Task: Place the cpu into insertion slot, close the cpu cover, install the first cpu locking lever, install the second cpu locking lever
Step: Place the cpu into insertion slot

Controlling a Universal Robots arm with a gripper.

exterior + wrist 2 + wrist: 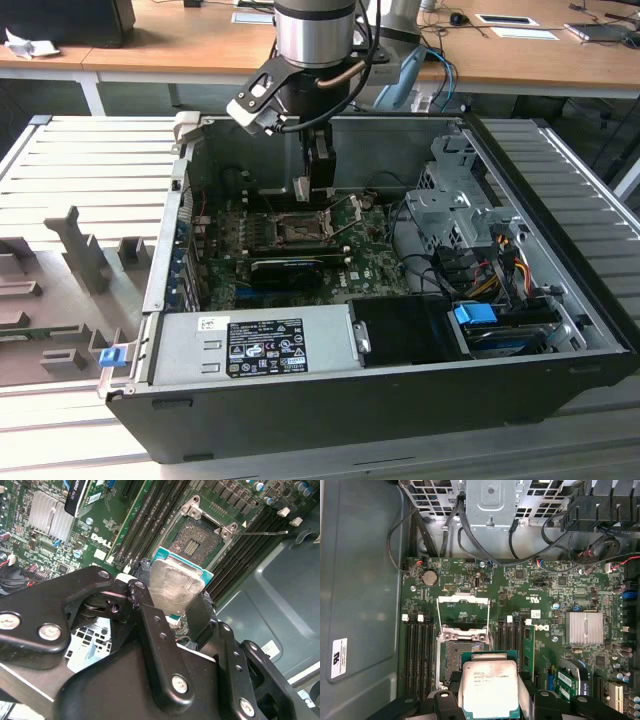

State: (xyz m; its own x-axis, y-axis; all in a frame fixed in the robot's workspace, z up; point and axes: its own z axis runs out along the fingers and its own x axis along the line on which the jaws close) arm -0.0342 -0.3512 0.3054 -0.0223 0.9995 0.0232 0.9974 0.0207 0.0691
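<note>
You're on step one: your tool (172, 600) grips the cpu (490, 687) just above the open insertion slot (456, 650), and seating it calls for squaring its edges to that slot.

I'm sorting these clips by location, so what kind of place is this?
Likely a robotics lab or workshop: an open computer case lies on a slatted metal bench, wooden desks stand behind, and the gripper holds a chip over the motherboard.

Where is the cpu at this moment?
In both wrist views the cpu sits clamped in the end effector, above the open insertion slot, not yet seated.
</note>
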